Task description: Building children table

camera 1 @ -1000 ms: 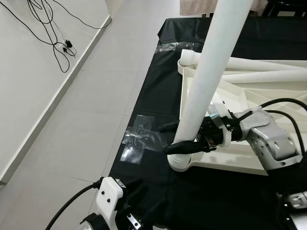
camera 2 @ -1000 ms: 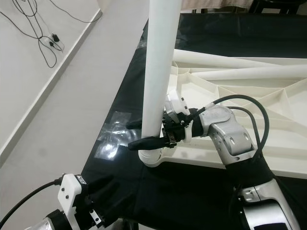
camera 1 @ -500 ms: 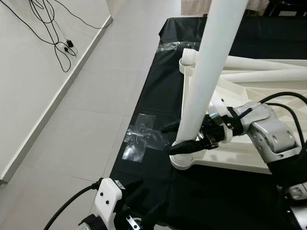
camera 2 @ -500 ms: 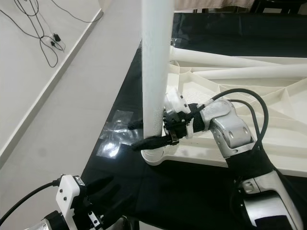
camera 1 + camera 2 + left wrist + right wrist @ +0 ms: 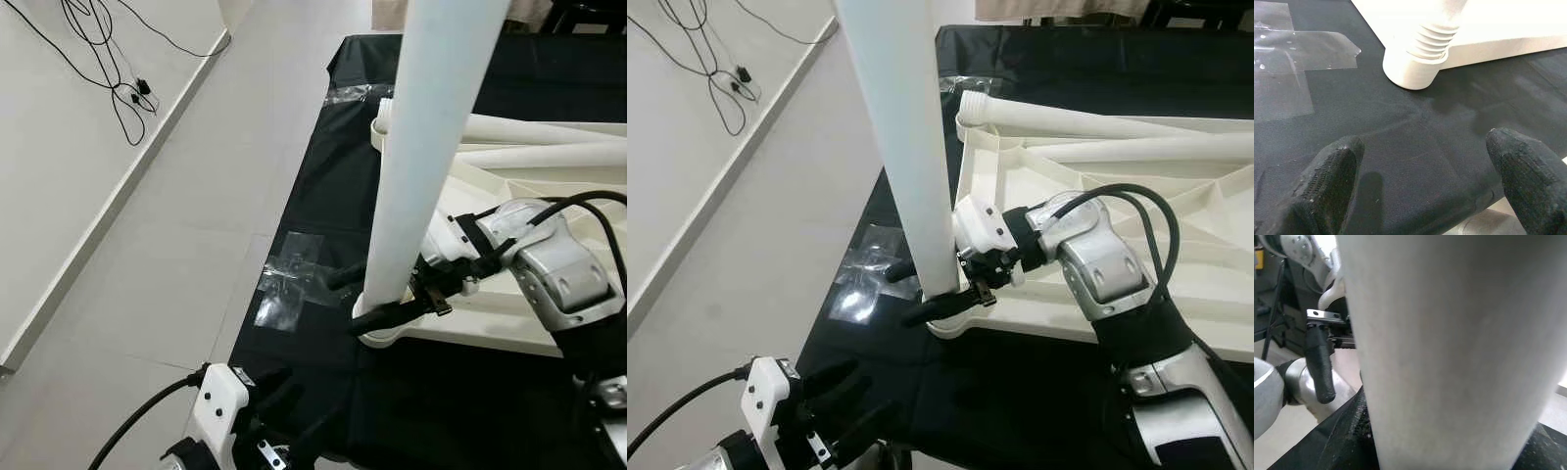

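Smooth white plastic leg (image 5: 416, 157), tall cylinder, stands w/ threaded end in the round corner socket (image 5: 1413, 66) of the ribbed tabletop (image 5: 1176, 255) on black cloth (image 5: 323, 186). Right gripper (image 5: 933, 291) clamps the leg's base. Left gripper (image 5: 1422, 183) spread wide, low nr cloth edge.

table leg (image 5: 423, 147) now more upright, right hand (image 5: 355, 300) shifted w/ it

A table on a pale tiled floor (image 5: 176, 225) carries a black cloth sheet (image 5: 323, 186), taped down with clear tape patches (image 5: 289, 279); the white plastic tabletop (image 5: 1176, 284) lies upside-down on it.
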Robot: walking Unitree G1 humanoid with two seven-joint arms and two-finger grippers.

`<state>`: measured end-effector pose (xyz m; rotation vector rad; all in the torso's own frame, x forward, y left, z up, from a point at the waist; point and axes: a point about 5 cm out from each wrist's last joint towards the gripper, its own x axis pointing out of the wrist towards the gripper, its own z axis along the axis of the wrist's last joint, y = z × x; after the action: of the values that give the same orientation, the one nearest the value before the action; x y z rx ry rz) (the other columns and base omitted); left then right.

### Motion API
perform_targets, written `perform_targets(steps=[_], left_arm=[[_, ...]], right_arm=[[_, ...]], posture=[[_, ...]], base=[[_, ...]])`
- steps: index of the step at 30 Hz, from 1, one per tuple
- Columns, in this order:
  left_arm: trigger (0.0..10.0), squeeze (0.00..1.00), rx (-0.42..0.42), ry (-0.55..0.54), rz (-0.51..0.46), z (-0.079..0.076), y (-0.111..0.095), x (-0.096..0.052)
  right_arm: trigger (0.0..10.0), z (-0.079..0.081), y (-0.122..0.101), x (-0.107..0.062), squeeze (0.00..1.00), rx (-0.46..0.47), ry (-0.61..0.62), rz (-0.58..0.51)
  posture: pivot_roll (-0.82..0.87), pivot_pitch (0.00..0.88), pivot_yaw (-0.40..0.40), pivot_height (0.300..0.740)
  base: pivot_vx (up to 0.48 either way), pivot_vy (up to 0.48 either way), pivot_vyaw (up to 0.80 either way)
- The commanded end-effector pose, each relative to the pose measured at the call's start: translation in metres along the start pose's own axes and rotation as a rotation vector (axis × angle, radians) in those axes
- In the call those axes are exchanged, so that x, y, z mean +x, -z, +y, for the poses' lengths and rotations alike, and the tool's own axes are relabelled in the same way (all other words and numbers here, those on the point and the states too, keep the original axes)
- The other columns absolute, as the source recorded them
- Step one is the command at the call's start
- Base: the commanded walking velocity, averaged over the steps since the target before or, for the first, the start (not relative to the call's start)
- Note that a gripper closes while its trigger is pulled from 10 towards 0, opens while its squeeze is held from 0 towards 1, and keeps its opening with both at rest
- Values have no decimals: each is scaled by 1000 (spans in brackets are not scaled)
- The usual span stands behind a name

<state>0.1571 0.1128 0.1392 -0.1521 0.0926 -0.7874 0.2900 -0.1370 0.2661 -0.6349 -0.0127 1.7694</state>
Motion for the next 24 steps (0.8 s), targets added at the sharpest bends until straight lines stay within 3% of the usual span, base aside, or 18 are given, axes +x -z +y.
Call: perform_targets(steps=[1,8,15,17,24], left_arm=[[10000,0,-10,0,29,-1,3,-3],[10000,0,-12,0,27,-1,3,-3],[10000,0,-14,-1,26,-1,3,-2],[10000,0,-17,0,23,-1,2,-1],[10000,0,-20,2,20,-1,2,-1]], right_arm=[[10000,11,20,4,0,93,-78,83],[10000,12,17,5,0,70,-98,100],[10000,8,11,6,0,52,-63,51],[10000,1,12,5,0,96,82,-5],[10000,5,16,7,0,198,258,-73]], posture=[[75,326,109,740],[76,326,108,740],[75,325,108,740],[64,325,104,740],[54,327,97,740]], base=[[0,0,0],[0,0,0],[0,0,0],[0,0,0],[0,0,0]])
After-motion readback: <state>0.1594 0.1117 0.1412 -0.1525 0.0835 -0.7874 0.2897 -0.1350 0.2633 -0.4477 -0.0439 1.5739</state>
